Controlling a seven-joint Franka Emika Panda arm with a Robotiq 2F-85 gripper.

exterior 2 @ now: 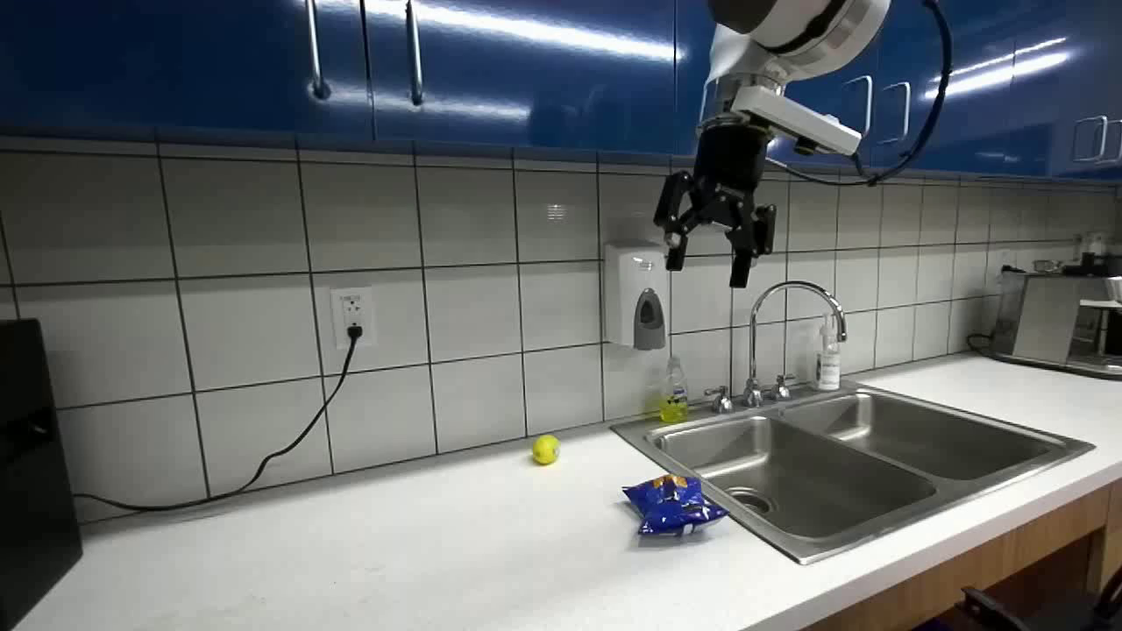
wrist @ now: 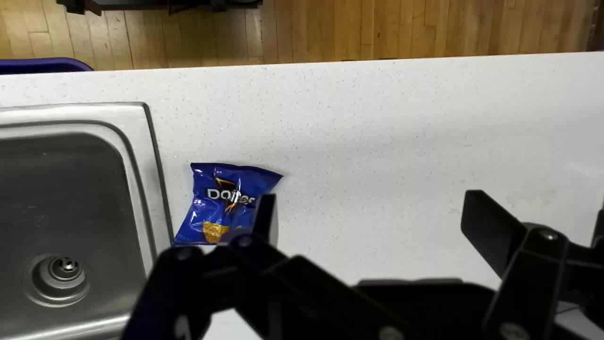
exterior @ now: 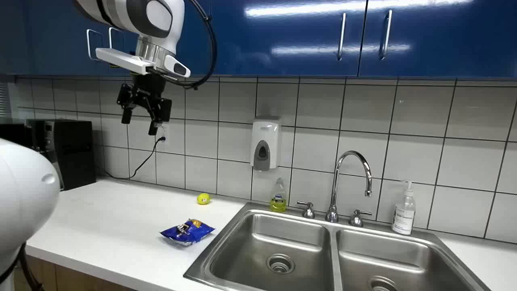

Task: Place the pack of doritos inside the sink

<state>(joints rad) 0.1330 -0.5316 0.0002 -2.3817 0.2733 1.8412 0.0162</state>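
Observation:
The pack of doritos is a crinkly blue bag that lies flat on the white counter, in an exterior view, in an exterior view and in the wrist view. It lies close beside the double-basin steel sink, which shows in both exterior views and partly in the wrist view. My gripper is open and empty, high above the counter. In the wrist view its fingers are wide apart, and one finger covers a corner of the pack.
A small yellow-green ball sits near the tiled wall. A chrome faucet, a dish soap bottle and a pump bottle stand behind the sink. A soap dispenser hangs on the wall. Blue cabinets are overhead.

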